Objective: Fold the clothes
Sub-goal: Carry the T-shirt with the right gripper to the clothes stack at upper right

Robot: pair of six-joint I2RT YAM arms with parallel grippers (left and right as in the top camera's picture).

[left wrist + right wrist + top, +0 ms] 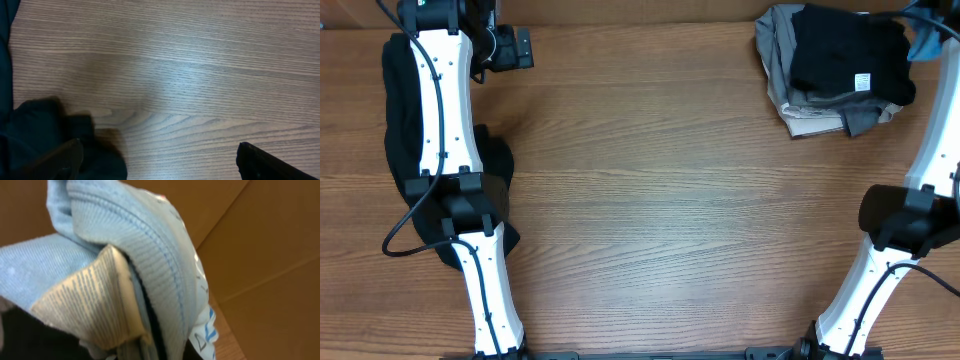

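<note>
A black garment lies crumpled at the table's left edge, partly under my left arm. It also shows at the lower left of the left wrist view. My left gripper is at the far left, open and empty, with its left finger over the black cloth's edge. My right gripper is at the far right corner and holds a light blue knit garment. That garment fills the right wrist view and hides the fingers.
A stack of folded clothes, black on top of grey and beige, sits at the back right. A brown cardboard wall stands behind the blue garment. Bare wooden table spans the middle.
</note>
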